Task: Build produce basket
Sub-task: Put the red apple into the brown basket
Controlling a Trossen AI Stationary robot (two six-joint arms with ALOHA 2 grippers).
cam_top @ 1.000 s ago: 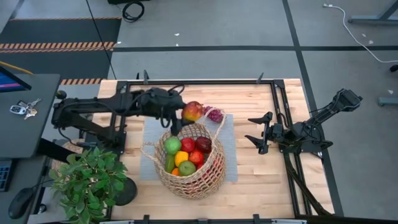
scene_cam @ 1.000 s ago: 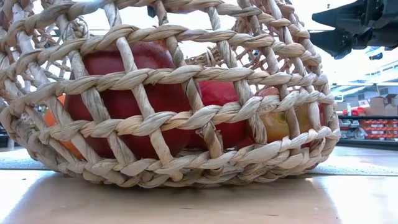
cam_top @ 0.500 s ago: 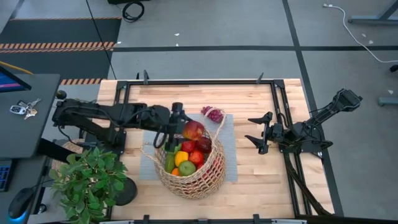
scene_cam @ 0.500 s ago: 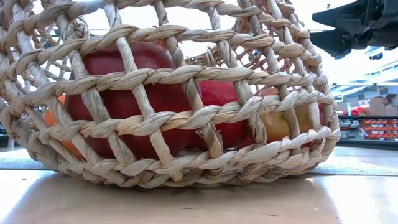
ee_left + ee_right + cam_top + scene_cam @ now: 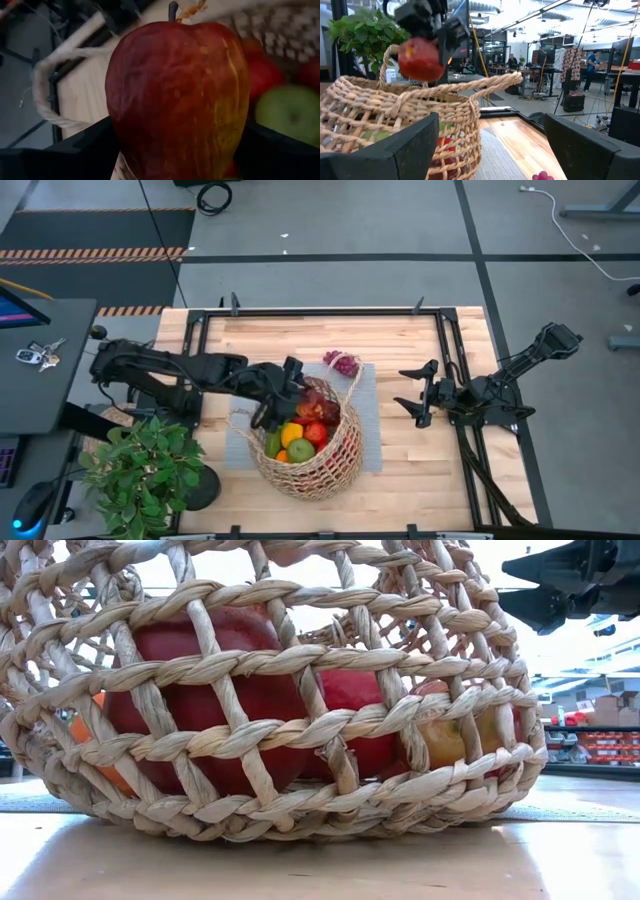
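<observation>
The left gripper (image 5: 296,388) holds its fingers wide around a red apple (image 5: 177,100) just above the basket (image 5: 335,460), apparently to drop it in, while the right gripper (image 5: 415,394) waits beside the basket, open and empty.

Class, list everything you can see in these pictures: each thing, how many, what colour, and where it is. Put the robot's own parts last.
basket: one, tan wicker, on the grey mat at mid-table.
red apple: one, red with yellow streaks, held above the basket.
produce in basket: several pieces, red, green, orange and yellow.
grapes: one bunch, purple, on the mat behind the basket.
mat: one, grey, under the basket.
potted plant: one, green, at the table's near left corner.
table: one, light wood.
left gripper: dark, over the basket, shut on the red apple.
right gripper: dark, open, waiting at the table's right side.
</observation>
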